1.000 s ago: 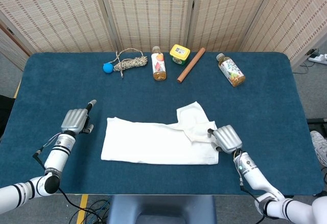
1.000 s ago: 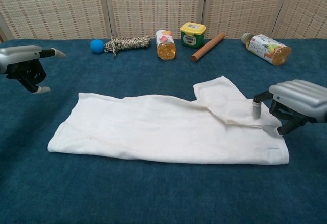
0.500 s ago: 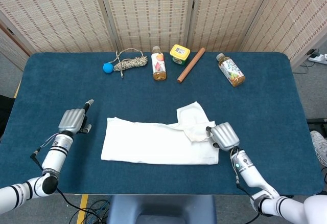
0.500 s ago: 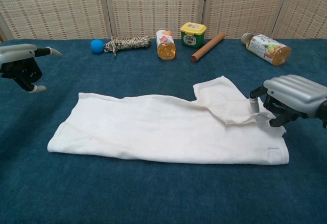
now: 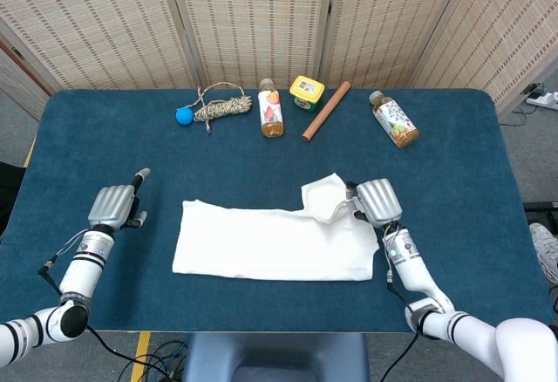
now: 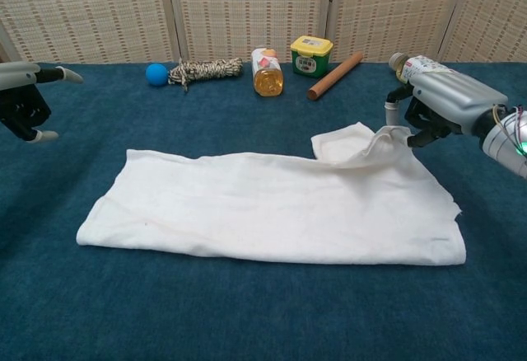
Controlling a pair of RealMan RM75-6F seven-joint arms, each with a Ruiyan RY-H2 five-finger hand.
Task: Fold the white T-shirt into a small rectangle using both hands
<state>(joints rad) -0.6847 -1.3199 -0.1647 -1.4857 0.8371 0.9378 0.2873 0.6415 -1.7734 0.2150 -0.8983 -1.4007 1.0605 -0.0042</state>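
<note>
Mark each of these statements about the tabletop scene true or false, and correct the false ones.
1. The right hand pinches a raised edge of the white T-shirt. True.
2. The left hand presses on the shirt. False: it is off the cloth, to its left.
3. The wooden rolling pin lies between the yellow-lidded jar and a juice bottle. True.
4. The small blue ball rests on the shirt. False: it sits at the far edge beside the coiled rope.
</note>
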